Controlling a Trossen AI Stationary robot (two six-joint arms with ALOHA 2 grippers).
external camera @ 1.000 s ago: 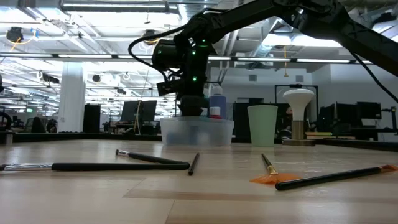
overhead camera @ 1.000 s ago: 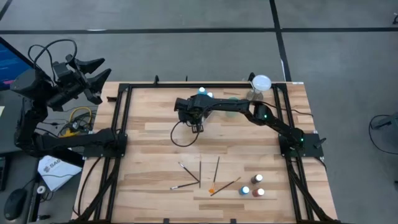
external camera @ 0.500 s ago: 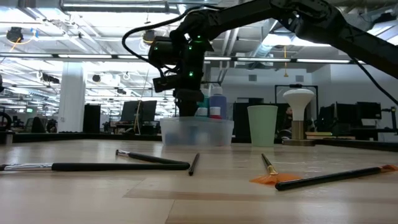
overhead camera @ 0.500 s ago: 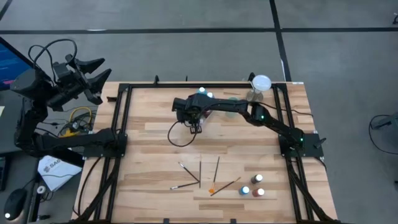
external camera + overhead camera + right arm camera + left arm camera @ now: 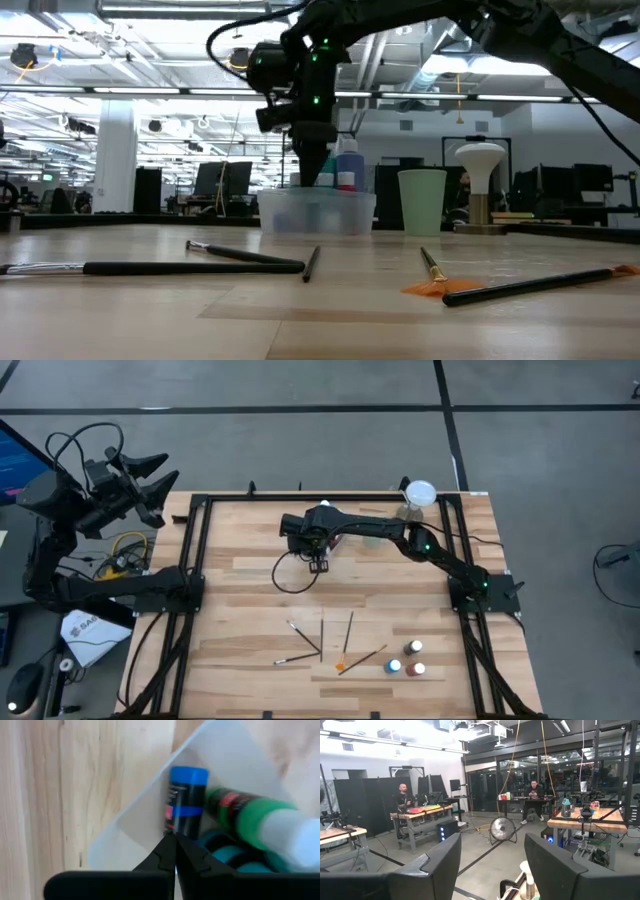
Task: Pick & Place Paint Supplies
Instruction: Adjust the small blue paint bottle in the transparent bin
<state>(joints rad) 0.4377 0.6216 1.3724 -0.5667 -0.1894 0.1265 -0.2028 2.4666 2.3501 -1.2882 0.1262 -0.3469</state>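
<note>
My right gripper [image 5: 174, 839] is shut with nothing between its fingers. It points down over a corner of the clear tray [image 5: 145, 815], seen in the high view [image 5: 315, 538] and the low view [image 5: 310, 178]. In the tray lie paint bottles: a blue-ended one [image 5: 186, 800], a green white-capped one [image 5: 260, 815] and teal ones [image 5: 230, 855]. Several paintbrushes [image 5: 322, 638] lie flat on the near part of the table. Three more bottles [image 5: 405, 662] stand at the near right. My left gripper [image 5: 492, 865] is open, raised off the table's far left [image 5: 150, 472].
A pale green cup [image 5: 422, 200] stands to the right of the tray [image 5: 315, 212]. A white mushroom-shaped thing [image 5: 480, 170] stands at the far right corner. A black cable [image 5: 288, 575] loops under the right wrist. Bare wood lies between tray and brushes.
My right gripper has risen a little above the tray's corner, still pointing down. The tray, the bottles and the brushes lie as before.
</note>
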